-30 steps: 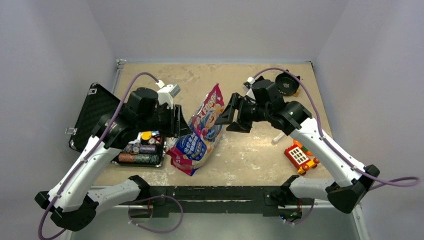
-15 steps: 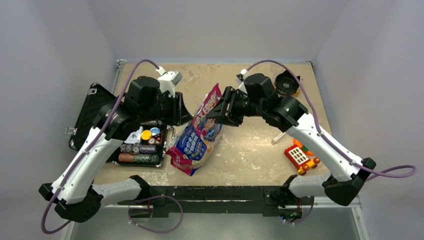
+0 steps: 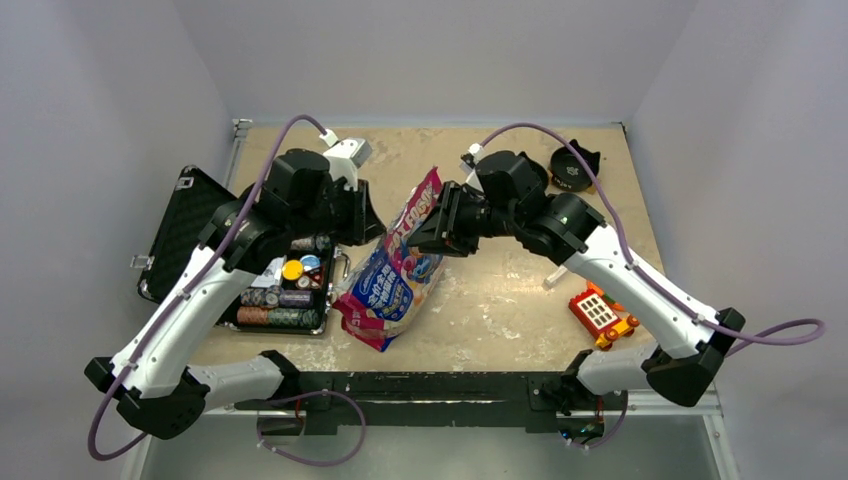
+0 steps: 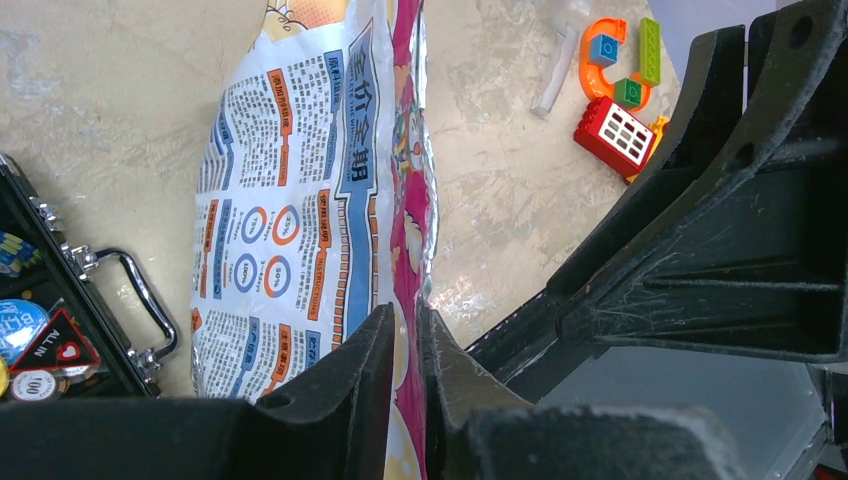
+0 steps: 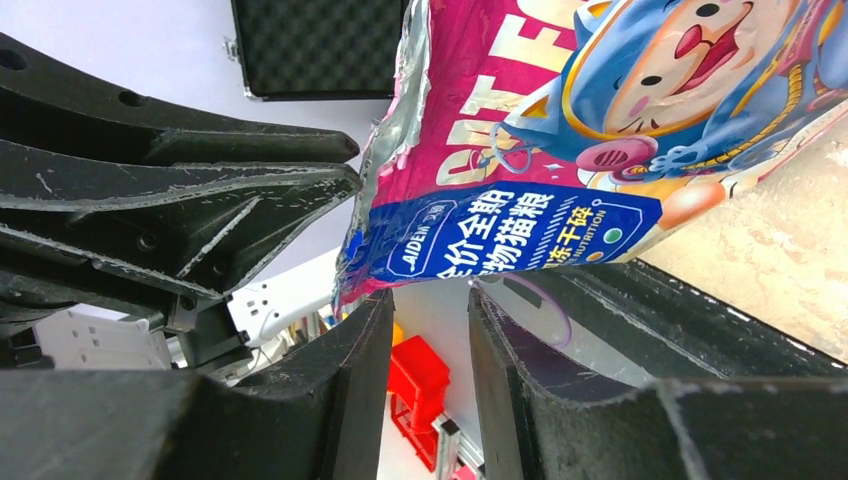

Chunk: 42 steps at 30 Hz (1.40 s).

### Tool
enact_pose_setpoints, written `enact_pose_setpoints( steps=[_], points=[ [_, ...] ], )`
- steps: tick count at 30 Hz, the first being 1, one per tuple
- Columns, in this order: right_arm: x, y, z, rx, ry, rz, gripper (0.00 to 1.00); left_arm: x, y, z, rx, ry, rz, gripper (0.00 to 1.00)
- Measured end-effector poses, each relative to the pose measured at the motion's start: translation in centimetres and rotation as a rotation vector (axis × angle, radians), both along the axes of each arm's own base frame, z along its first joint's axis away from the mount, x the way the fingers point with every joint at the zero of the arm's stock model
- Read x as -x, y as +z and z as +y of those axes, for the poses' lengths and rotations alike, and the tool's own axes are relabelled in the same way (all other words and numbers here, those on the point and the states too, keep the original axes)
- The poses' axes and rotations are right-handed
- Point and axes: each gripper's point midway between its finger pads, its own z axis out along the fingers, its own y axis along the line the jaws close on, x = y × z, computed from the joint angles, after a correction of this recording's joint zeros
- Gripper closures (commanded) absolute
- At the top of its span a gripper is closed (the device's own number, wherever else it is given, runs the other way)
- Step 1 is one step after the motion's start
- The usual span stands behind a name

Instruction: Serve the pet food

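Pink foil bag [image 3: 400,265] pinched in L pincer [image 4: 408,322]; R pincer [image 5: 432,296], half-open, moved in.

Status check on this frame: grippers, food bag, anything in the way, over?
Left gripper shut on edge of pet food bag. Right gripper open at bag's upper edge, no grip yet. Poker chip case close beside bag.

On your left you have an open black hard carrying case [image 3: 178,232] with a foam-lined lid, and stacks of coloured round poker chips [image 3: 283,297] fill its tray. Toward the near right of the worn beige tabletop [image 3: 500,300] sits a red plastic toy block with a white window [image 3: 598,313] and orange parts. Just beyond it lies a small white strip [image 3: 553,280], possibly a plastic tube. A black round bowl [image 3: 573,168] stands near the far right corner.
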Motion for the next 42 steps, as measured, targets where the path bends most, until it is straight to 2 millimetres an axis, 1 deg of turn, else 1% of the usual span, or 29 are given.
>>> enact_pose_setpoints(
  steps=[2,6,7,9,13,18,21,31,37,42],
  points=[
    [0.0,-0.3,0.3,0.007,0.005,0.007,0.62,-0.1,-0.4,-0.2,-0.001,-0.005,0.005,0.83],
    [-0.4,-0.5,0.8,0.015,0.006,0.014,0.63,0.0,-1.4,-0.5,-0.005,-0.019,0.027,0.9],
    [-0.5,-0.5,0.9,0.015,0.006,0.015,0.67,0.0,-1.5,-0.6,-0.007,-0.023,0.033,0.91],
    [-0.8,-0.4,1.2,0.016,0.005,0.018,0.71,0.0,-1.7,-0.7,-0.007,-0.028,0.037,0.94],
    [-1.5,0.1,2.0,0.014,-0.009,0.038,0.71,0.2,-1.8,-0.9,0.001,-0.043,0.044,1.0],
    [-2.5,0.5,3.6,0.012,-0.015,0.062,0.7,0.4,-1.8,-1.2,0.013,-0.06,0.051,1.0],
    [-2.8,0.1,4.4,0.025,-0.011,0.075,0.7,0.4,-2.1,-1.1,0.009,-0.056,0.054,1.0],
    [-2.4,-1.9,3.3,0.092,-0.052,0.108,0.69,0.4,-1.9,-1.0,0.015,-0.054,0.043,1.0],
    [-2.3,-2.0,3.2,0.097,-0.054,0.112,0.69,0.4,-1.8,-1.1,0.017,-0.056,0.044,1.0],
    [-2.6,-2.2,3.7,0.1,-0.04,0.115,0.7,0.4,-1.9,-1.0,0.015,-0.05,0.045,1.0]
  ],
)
